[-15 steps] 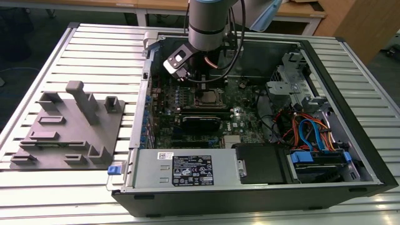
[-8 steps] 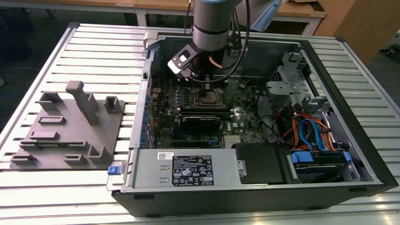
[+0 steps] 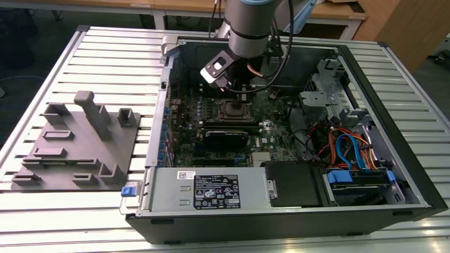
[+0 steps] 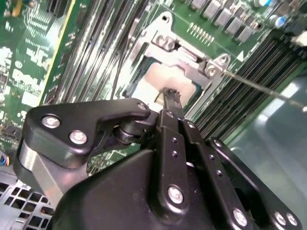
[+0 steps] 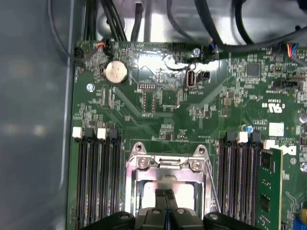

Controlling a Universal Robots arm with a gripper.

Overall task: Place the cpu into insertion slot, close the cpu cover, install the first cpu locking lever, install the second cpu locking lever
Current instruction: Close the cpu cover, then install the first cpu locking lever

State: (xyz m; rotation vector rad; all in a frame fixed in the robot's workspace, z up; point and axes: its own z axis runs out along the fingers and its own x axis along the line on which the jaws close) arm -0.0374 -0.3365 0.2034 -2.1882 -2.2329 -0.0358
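Observation:
The cpu (image 5: 184,189) lies in the insertion slot (image 3: 235,109), its dull silvery top (image 4: 151,79) showing through the window of the cpu cover (image 5: 168,165). The cover's silvery frame (image 4: 184,55) lies down around the chip. My gripper (image 5: 166,191) is shut with nothing between its black fingers. Its tips (image 4: 170,93) stand right over the middle of the chip; whether they touch it I cannot tell. A thin metal lever rod (image 4: 261,87) sticks out from one corner of the socket, and it runs along the cover's side (image 5: 213,191).
Long black memory slots (image 5: 96,182) flank the socket on both sides, with a green memory card (image 5: 268,191) in one. A coin battery (image 5: 116,72) sits further up the board. The case walls, power supply (image 3: 204,192) and cable bundle (image 3: 344,147) hem the arm in. A grey fixture (image 3: 77,142) lies outside.

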